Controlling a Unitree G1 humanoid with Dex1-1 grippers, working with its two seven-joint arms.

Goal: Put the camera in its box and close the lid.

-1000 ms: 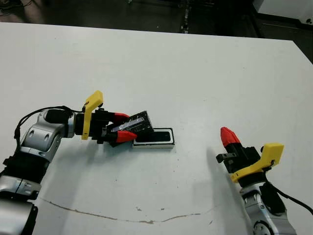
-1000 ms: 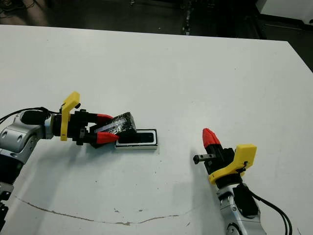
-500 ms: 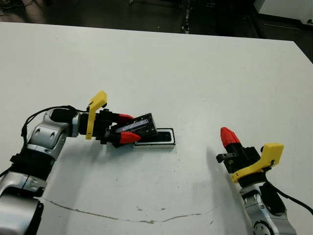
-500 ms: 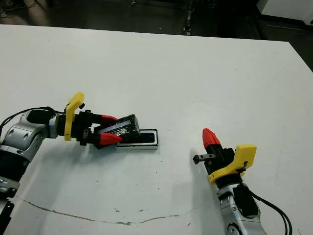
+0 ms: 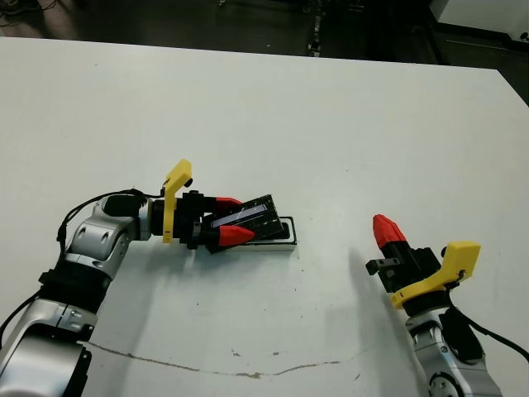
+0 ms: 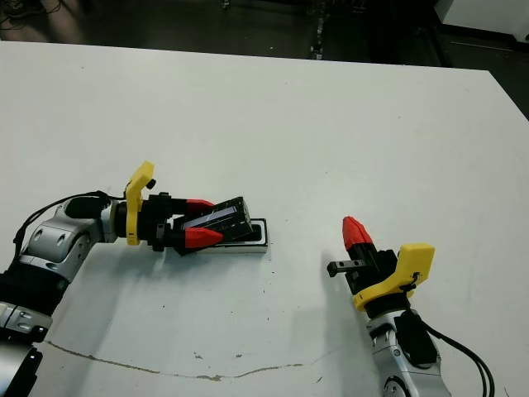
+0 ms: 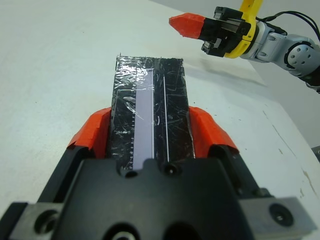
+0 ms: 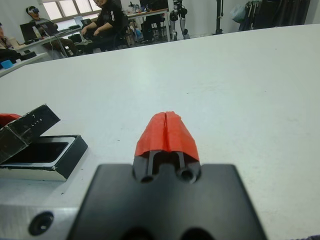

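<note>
My left gripper (image 5: 245, 218) is shut on the lid (image 5: 257, 212), a black crinkly cover with a pale strip (image 7: 144, 112). The lid is tilted, and its far end hangs over the right part of the box (image 5: 287, 241). The box is a small white-rimmed tray on the table's middle. Its inside looks black where the camera (image 8: 42, 152) lies in it, and the lid hides most of that from the head views. My right gripper (image 5: 383, 226) is shut on nothing and hovers well to the right of the box.
A thin brown line (image 5: 207, 365) runs across the table near its front edge. People (image 8: 107, 20) sit at desks beyond the far side of the table. The table's right edge (image 5: 512, 87) lies past my right arm.
My left gripper has carried the lid to the right, so it now covers more of the box. The right arm has not moved.
</note>
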